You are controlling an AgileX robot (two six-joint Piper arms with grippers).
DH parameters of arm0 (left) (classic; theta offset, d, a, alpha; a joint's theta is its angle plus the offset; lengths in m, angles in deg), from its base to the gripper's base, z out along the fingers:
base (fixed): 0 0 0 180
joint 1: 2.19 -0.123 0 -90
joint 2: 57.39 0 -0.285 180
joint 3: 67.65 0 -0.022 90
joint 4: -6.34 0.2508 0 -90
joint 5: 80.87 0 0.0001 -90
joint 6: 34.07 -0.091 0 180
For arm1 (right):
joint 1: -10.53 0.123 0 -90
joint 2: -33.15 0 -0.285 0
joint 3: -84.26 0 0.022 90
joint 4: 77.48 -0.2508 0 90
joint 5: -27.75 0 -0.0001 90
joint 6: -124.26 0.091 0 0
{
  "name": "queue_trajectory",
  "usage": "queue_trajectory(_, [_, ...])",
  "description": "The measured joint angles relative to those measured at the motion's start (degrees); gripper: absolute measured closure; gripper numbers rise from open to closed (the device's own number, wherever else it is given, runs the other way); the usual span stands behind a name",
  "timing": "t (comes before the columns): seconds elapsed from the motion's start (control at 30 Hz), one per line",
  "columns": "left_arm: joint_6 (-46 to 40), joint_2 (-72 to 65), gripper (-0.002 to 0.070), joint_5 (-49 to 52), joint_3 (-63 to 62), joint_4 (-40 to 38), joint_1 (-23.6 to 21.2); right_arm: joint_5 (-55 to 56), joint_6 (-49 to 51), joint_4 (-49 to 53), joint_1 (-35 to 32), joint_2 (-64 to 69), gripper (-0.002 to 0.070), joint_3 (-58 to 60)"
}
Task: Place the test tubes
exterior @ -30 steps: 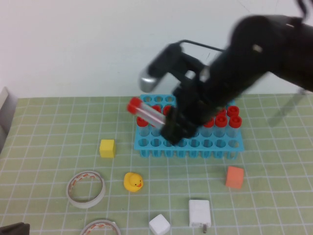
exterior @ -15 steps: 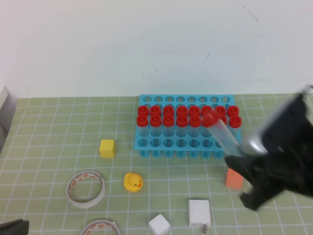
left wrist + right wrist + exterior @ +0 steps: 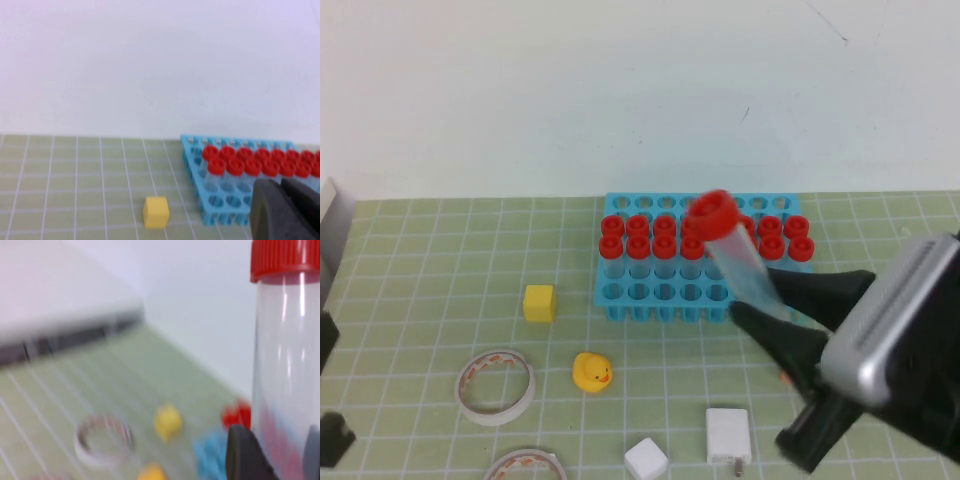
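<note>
A clear test tube [image 3: 740,262] with a red cap [image 3: 712,213] leans tilted above the front of the blue rack [image 3: 620,295]. My right gripper [image 3: 775,305] is shut on the tube's lower end, reaching in from the lower right. In the right wrist view the tube [image 3: 285,365] stands between the dark fingers [image 3: 242,455]. Two middle rows of the rack hold several red-capped tubes [image 3: 665,235]; the front holes are bare. My left gripper [image 3: 281,185] is shut and holds nothing, low at the left, facing the rack [image 3: 195,150].
On the green grid mat lie a yellow cube [image 3: 539,302], a rubber duck [image 3: 591,371], two tape rolls [image 3: 496,385] [image 3: 525,465], a white cube [image 3: 646,459] and a white charger [image 3: 727,436]. A grey object [image 3: 330,235] sits at the left edge.
The right arm swung with the tube from over the rack's left part to the front right, then turned so the tube now leans back over the rack's middle front. The left gripper stays shut.
</note>
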Motion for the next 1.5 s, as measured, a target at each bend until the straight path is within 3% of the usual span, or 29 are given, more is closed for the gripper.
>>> queue_trajectory(0.17, [-9.4,-0.9,0.0676,-0.3,-0.5,-13.5,0.0,6.8,0.1,4.1,5.3,0.0,0.0442,0.0])
queue_trajectory(0.5, [-34.1,-1.0,0.0676,2.8,-1.8,-33.6,0.0,4.8,4.0,6.8,6.3,0.0,0.0442,0.0])
queue_trajectory(0.73, [-46.1,-4.4,0.0676,15.5,-1.8,-50.1,1.4,4.7,5.9,7.8,6.3,0.0,0.0442,0.0])
queue_trajectory(0.87, [-52.3,-8.4,0.0676,23.5,-2.7,-51.3,3.5,4.7,9.5,10.3,6.3,0.0,0.0442,0.0])
queue_trajectory(1.07, [-54.9,-15.2,0.0676,31.6,-3.9,-51.4,4.3,4.8,14.1,12.0,6.3,1.4,0.0442,0.0])
queue_trajectory(1.3, [-55.6,-17.4,0.0670,31.8,-8.1,-51.3,4.5,10.5,19.6,12.3,6.3,6.3,0.0442,0.0])
queue_trajectory(1.4, [-55.7,-17.7,0.0615,30.8,-10.4,-51.3,4.5,16.1,20.8,14.1,6.3,8.5,0.0442,0.0])
queue_trajectory(1.5, [-55.7,-18.6,0.0486,31.9,-12.3,-51.3,4.5,21.6,21.2,18.5,6.3,11.0,0.0442,0.0])
